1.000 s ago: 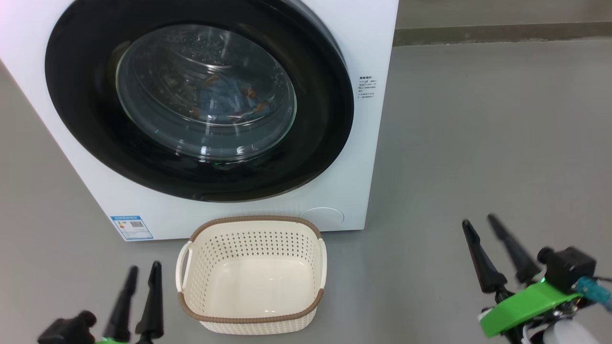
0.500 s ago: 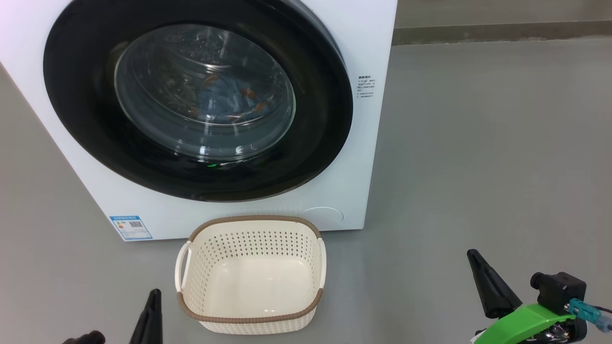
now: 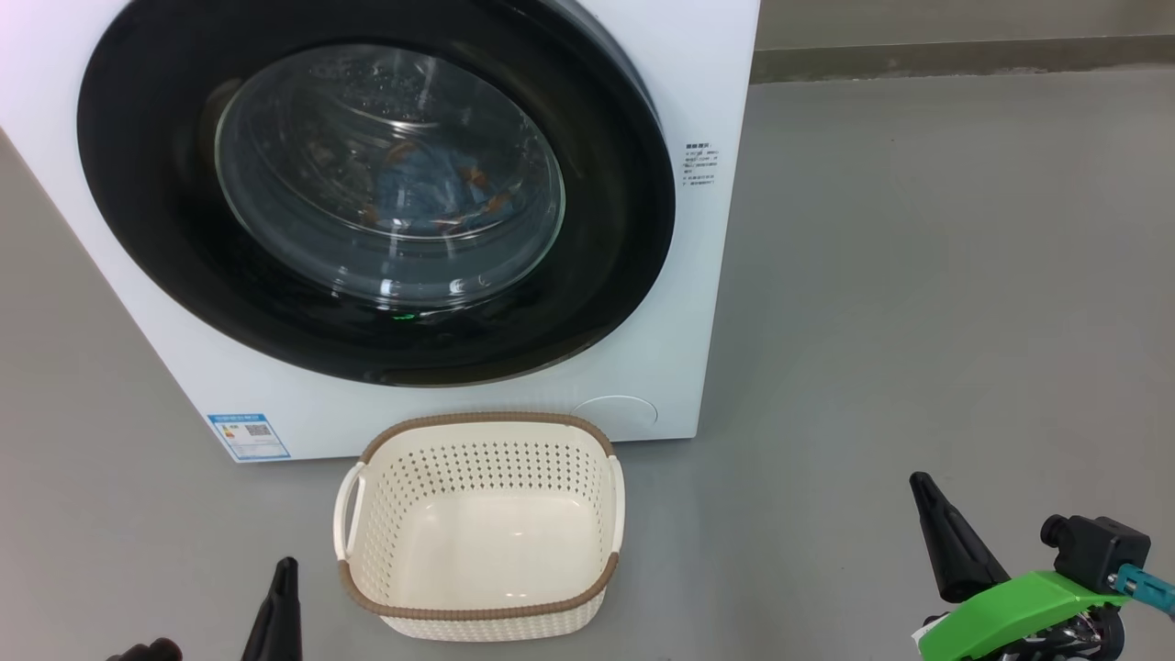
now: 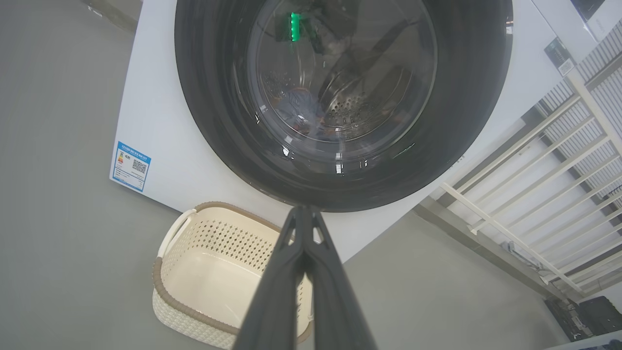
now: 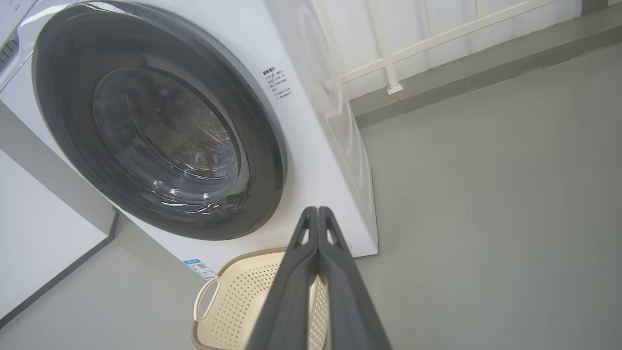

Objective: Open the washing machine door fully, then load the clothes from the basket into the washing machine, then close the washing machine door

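Against the front of the washing machine (image 3: 707, 294), the washing machine door (image 3: 610, 229) sits shut, and its glass bowl shows the clothes (image 3: 431, 188) lying inside the drum. The door looks rigid and fairly heavy, swinging on a hinge. Its glossy black rim is probably slippery, so a hold would be best at the rim's outer edge, hooked rather than pinched, though I cannot make out a handle recess. Below, the basket (image 3: 477, 424) stands empty on the floor, just in front of the machine. The left fingers (image 4: 286, 257) are pressed together, holding nothing. The right fingers (image 5: 301, 257) are the same, and both pairs are clear of door and basket.
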Controlling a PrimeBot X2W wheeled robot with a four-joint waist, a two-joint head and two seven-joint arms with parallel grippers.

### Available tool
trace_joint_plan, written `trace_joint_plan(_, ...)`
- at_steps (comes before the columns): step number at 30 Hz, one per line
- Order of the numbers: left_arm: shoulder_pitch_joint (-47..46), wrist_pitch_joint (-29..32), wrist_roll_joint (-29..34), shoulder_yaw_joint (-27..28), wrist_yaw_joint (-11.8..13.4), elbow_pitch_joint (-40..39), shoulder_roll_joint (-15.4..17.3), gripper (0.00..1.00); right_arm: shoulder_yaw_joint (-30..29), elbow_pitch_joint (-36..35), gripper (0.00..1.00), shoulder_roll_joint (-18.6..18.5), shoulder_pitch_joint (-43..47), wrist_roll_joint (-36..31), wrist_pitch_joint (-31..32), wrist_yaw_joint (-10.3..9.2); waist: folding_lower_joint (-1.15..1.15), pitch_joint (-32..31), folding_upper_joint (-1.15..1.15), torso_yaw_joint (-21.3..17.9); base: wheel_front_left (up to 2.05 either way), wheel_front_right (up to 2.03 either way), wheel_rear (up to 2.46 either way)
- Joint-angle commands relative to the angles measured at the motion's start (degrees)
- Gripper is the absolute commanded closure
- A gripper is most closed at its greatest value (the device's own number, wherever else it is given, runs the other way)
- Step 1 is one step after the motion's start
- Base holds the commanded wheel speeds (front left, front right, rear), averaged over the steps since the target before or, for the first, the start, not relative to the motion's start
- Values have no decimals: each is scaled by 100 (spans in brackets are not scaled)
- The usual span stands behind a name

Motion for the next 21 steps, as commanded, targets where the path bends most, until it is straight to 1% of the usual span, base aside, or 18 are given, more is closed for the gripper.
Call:
trace_joint_plan(1, -222, 33, -119, 119, 0, -177, 37, 100, -77, -160, 100, -41, -196, 148, 30, -3, 0, 2, 0, -2, 0, 0, 0)
trace_joint_plan(21, -300, 387, -1046, 384, 0, -247, -77, 100, -414, -213, 100, 146, -227, 1243, 379, -6, -1, 34, 0, -32, 0, 0, 0)
